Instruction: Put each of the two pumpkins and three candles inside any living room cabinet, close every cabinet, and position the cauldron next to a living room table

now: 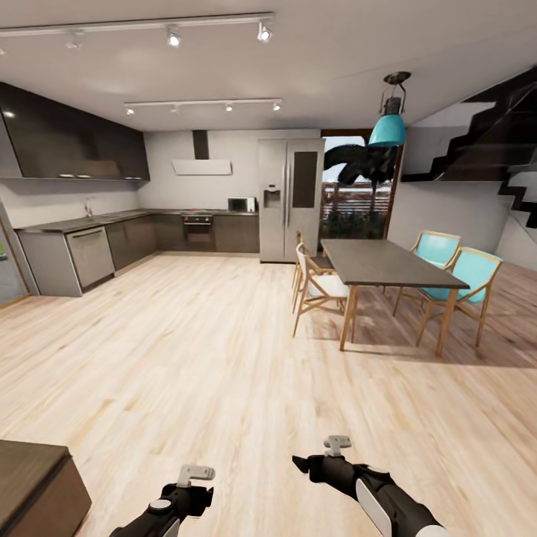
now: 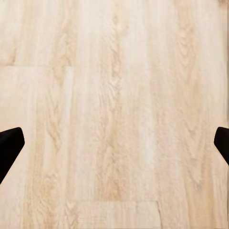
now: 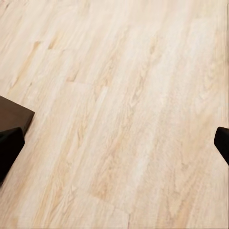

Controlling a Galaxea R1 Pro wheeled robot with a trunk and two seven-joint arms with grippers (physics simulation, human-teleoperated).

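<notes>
I look across pale wood floor (image 1: 186,358) toward a dark-topped dining table (image 1: 388,262) with turquoise chairs (image 1: 466,280). My left gripper (image 1: 195,473) and right gripper (image 1: 335,445) hang low before me, over the floor.

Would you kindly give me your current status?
Left pincer open, right pincer open, both empty over pale wood plank floor. Dark-brown wooden unit at left. Grey dining table ahead.

No words, labels, brands or numbers can be read anywhere here. The fridge (image 1: 290,200), the microwave (image 1: 241,203) and the oven (image 1: 197,228) carry no legible marks (each too small and blurred to tell), and the wooden floor (image 2: 114,114) is plain.
</notes>
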